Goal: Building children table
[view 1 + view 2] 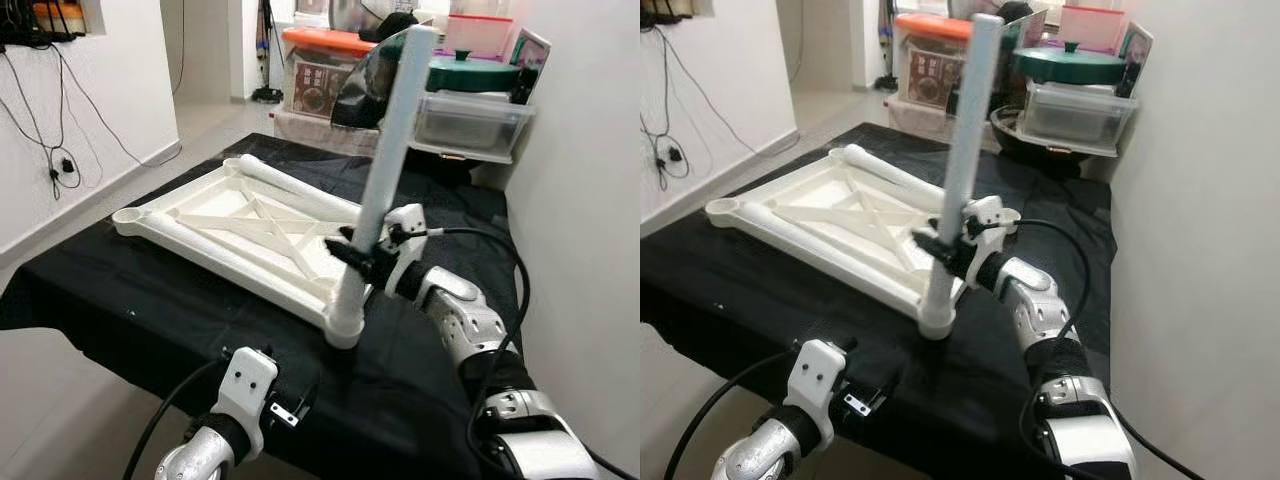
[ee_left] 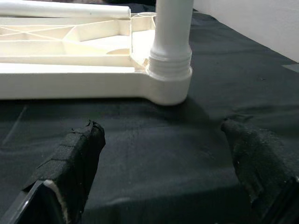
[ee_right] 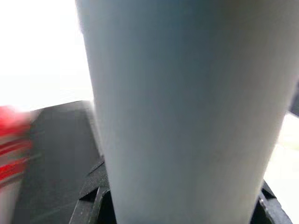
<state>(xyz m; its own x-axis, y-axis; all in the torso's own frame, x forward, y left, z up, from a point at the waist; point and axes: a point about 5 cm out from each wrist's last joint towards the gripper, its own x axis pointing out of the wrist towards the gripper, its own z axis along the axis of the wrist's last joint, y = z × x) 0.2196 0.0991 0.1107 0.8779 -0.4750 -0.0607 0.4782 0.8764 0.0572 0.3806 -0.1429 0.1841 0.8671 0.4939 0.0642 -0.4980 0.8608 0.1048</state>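
A white plastic children's tabletop (image 1: 240, 235) lies upside down on a black cloth, ribs facing up. One white table leg (image 1: 385, 180) stands upright in the near right corner socket (image 2: 169, 84). My right gripper (image 1: 360, 258) is shut on that leg low down, close above the socket; the leg (image 3: 187, 112) looms large in the right wrist view. A second white leg (image 1: 295, 190) lies flat along the far side of the tabletop. My left gripper (image 2: 163, 158) is open, low at the cloth's front edge, a short way in front of the socket, its padded fingers (image 2: 77, 156) holding nothing.
The black cloth (image 1: 130, 300) covers a low surface beside a white wall on the right. Behind stand plastic storage boxes (image 1: 325, 70), a green-lidded pot (image 1: 470, 72) and a clear bin (image 1: 470, 120). Cables (image 1: 60, 150) hang on the left wall.
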